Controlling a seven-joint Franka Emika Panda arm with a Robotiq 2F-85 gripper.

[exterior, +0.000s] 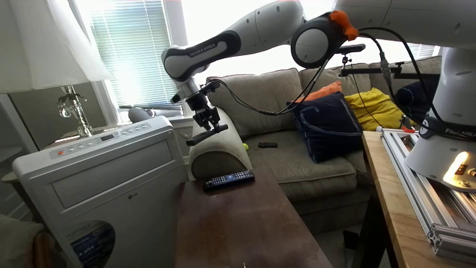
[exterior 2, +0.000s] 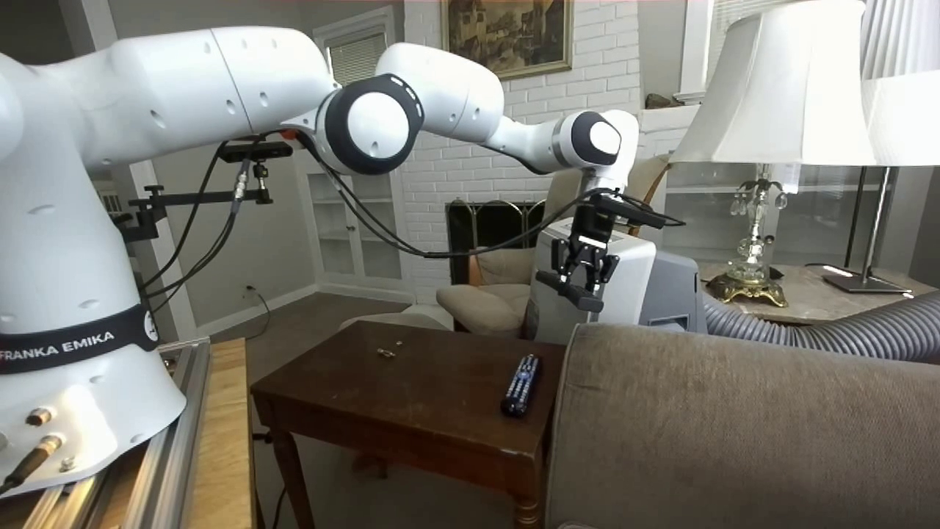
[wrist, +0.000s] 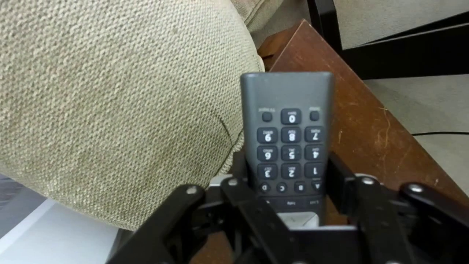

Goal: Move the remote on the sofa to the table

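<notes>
Near the middle of the wrist view, the hand (wrist: 287,170) pinches the remote (wrist: 287,139) by its long sides; in both exterior views it is in the air, higher than the counter (exterior: 241,223). In the middle of an exterior view, the counter's far edge is just beside the sofa (exterior: 282,160), with a second remote (exterior: 229,179) lying close to this edge. From there, the brown top extends until the frame's bottom. In the wrist view, floor (wrist: 406,99) begins beyond the counter's edge at the right.
</notes>
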